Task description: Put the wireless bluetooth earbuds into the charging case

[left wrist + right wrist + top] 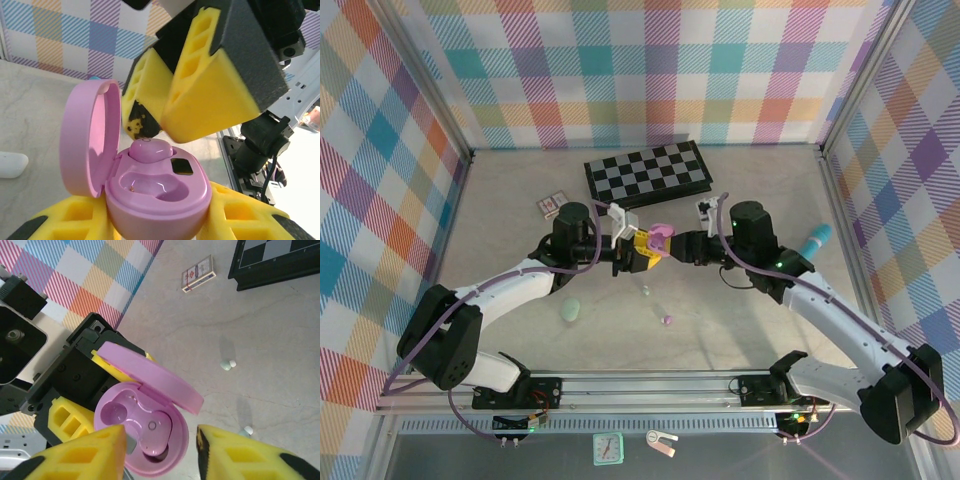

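At the top view's centre, we see the left gripper [645, 250] clamped on the open lilac case [660, 234]. A lilac earbud [150, 149] lies seated, long axis across the frame. The right gripper [161, 452] hovers above, fingers apart.

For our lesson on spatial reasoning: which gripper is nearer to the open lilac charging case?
Left. The left gripper clamps the lilac charging case by its base; the right gripper hovers open just above it.

The pale marbled desk [770, 185] carried a black-and-grey chequered board [648, 170], a small card pack [551, 207], a mint-green pebble-shaped case [570, 311], a tiny lilac earbud [667, 320] and a teal tube-like object [817, 240].
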`<state>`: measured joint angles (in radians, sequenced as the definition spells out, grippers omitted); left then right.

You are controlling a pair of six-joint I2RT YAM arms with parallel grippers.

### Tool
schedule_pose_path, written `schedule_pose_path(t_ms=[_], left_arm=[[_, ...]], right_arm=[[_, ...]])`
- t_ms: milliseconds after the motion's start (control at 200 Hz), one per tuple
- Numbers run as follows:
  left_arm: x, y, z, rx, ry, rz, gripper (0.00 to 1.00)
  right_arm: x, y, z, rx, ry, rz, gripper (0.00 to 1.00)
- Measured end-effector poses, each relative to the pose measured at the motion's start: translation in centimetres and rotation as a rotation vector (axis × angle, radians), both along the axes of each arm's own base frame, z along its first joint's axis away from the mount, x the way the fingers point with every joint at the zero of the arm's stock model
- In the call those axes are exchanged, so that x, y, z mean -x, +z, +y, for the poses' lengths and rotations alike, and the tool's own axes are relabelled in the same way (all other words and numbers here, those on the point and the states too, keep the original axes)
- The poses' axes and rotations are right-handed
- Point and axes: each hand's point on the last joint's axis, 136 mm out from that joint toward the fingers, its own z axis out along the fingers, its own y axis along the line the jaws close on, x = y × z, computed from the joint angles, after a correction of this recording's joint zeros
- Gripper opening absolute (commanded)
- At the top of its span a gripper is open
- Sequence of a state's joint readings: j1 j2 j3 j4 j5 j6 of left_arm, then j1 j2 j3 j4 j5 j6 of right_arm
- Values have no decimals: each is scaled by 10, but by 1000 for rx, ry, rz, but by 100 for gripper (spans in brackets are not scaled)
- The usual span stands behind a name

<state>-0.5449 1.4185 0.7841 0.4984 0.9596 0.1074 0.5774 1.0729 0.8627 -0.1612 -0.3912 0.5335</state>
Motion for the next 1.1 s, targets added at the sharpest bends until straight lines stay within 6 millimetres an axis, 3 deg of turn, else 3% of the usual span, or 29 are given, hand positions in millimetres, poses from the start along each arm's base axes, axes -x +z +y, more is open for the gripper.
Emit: schedule_pose_path(t_ms=[255,390,535,690,905,1100], left_arm=[[-7,-4,10,-2,47,7,21],[-11,-2,17,3,84,-10,20],[-12,4,22,11,116,-31,20],[-12,14,25,22,132,-56,20],[-11,17,26,28,137,-63,20],[-10,19,26,32,137,-69,20]], right_arm=[[23,7,-21,-33,-34,-76,57],[31,-5,-39,-38,-103,-85,58],[31,-44,-53,-21,-207,20,57],[32,-97,-58,7,-297,250,56],[46,-168,-47,52,-338,559,54],[61,-200,-28,100,-318,713,52]])
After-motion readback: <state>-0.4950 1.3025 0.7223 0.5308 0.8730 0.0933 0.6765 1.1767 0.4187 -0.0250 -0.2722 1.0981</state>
